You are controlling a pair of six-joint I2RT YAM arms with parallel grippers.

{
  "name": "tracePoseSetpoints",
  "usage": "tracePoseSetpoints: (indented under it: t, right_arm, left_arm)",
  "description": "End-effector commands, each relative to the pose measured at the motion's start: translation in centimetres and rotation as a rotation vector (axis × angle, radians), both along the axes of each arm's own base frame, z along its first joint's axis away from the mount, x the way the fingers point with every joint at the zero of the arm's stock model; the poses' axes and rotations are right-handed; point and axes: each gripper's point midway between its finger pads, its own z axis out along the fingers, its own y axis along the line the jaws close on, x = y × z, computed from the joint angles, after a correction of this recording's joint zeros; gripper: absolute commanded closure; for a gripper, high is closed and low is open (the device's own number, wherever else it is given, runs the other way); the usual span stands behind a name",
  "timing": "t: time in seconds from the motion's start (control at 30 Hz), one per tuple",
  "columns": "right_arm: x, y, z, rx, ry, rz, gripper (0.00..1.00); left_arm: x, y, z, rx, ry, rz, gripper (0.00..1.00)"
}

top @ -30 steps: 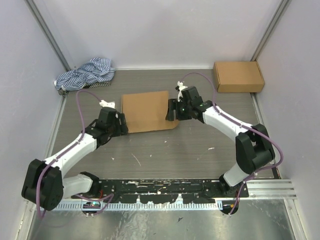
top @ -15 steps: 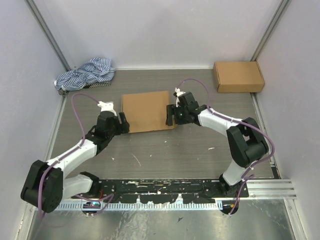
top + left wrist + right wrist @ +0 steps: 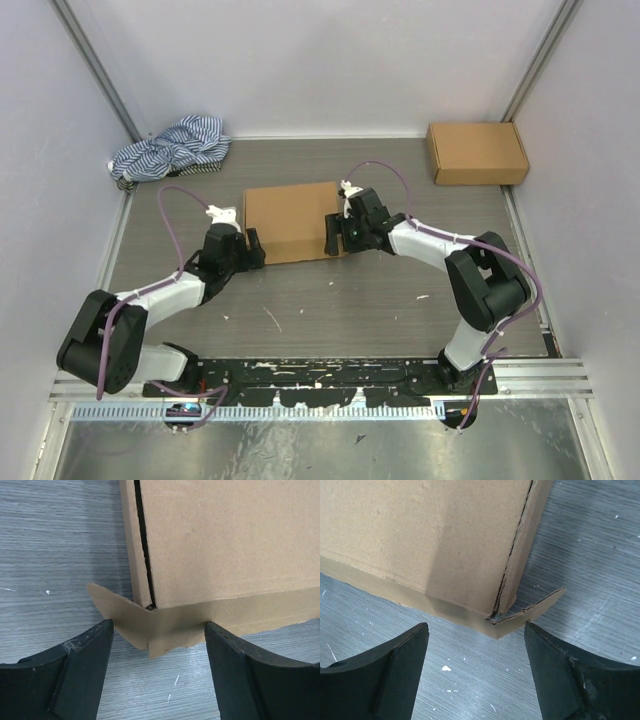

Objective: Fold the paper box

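Observation:
The paper box (image 3: 290,220) lies flat and closed in the middle of the table, brown corrugated cardboard. My left gripper (image 3: 254,246) sits at its near left corner and my right gripper (image 3: 334,233) at its near right corner. In the left wrist view the box (image 3: 225,540) shows a side slit, and a loose corner flap (image 3: 130,617) pokes out between the wide-apart fingers of the left gripper (image 3: 159,630). In the right wrist view the box (image 3: 430,535) has a bent flap (image 3: 530,612) sticking out at its corner, just ahead of the open right gripper (image 3: 476,630). Neither gripper holds anything.
A second, closed brown cardboard box (image 3: 477,152) stands at the back right. A blue-and-white striped cloth (image 3: 170,148) lies bunched at the back left. Walls close in the table on the left, back and right. The arm bases sit along the near rail (image 3: 320,375).
Both grippers have closed in on the box's near corners, the left one rightward and the right one leftward. The flap at the near right corner sticks out less now.

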Motion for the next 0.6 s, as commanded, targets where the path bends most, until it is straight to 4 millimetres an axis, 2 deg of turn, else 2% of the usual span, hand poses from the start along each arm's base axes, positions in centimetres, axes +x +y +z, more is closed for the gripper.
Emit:
tracePoseSetpoints:
  t: [0.0,0.17,0.5,0.57]
  right_arm:
    - [0.7,1.0,1.2,0.019,-0.054,0.013,0.18]
    - [0.1,1.3,1.5,0.026,-0.054,0.034,0.18]
    - [-1.3,2.2,3.1,0.098,-0.051,0.082,0.18]
    - [-1.6,2.3,3.6,0.111,-0.050,0.088,0.18]
  left_arm:
    - [0.7,-1.0,0.9,-0.032,-0.022,-0.032,0.20]
    - [0.3,-1.7,0.7,-0.059,-0.001,-0.059,0.22]
    - [-1.0,-2.4,1.7,-0.104,0.035,-0.099,0.27]
    - [-1.2,-2.4,2.9,-0.116,0.019,-0.102,0.28]
